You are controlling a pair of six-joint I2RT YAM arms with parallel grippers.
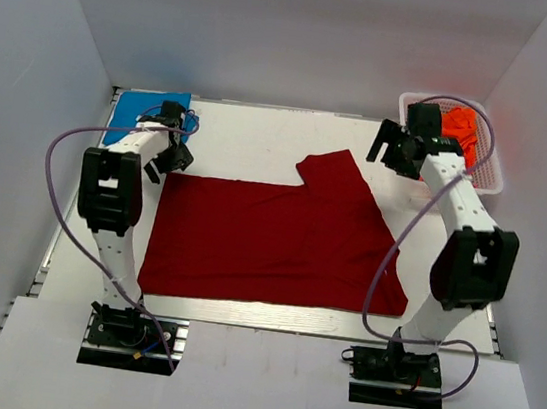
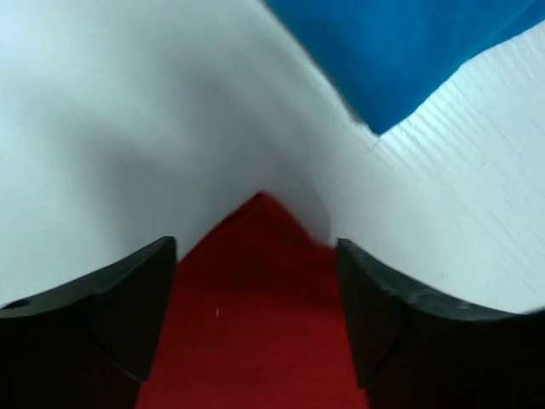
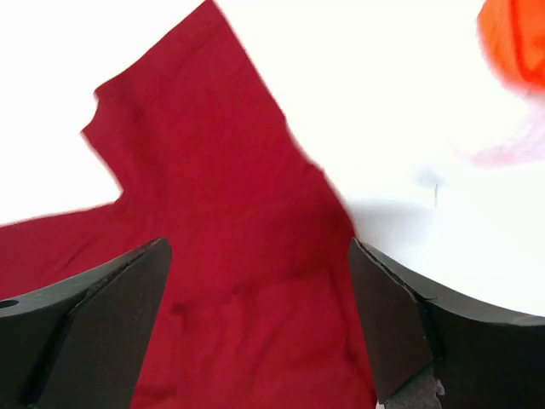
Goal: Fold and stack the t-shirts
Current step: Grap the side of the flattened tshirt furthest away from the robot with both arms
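A dark red cloth t-shirt [image 1: 268,244] lies spread flat across the middle of the white table [image 1: 262,138], one sleeve pointing to the far side. The left gripper [image 2: 255,245] hangs with its fingers apart, holding nothing, above the shirt's far left corner, near a folded bright blue t-shirt [image 1: 137,109]. The right gripper [image 3: 257,247], likewise spread and empty, hovers over the sleeve, beside a white plastic basket [image 1: 494,175] holding bright orange t-shirts [image 1: 463,127].
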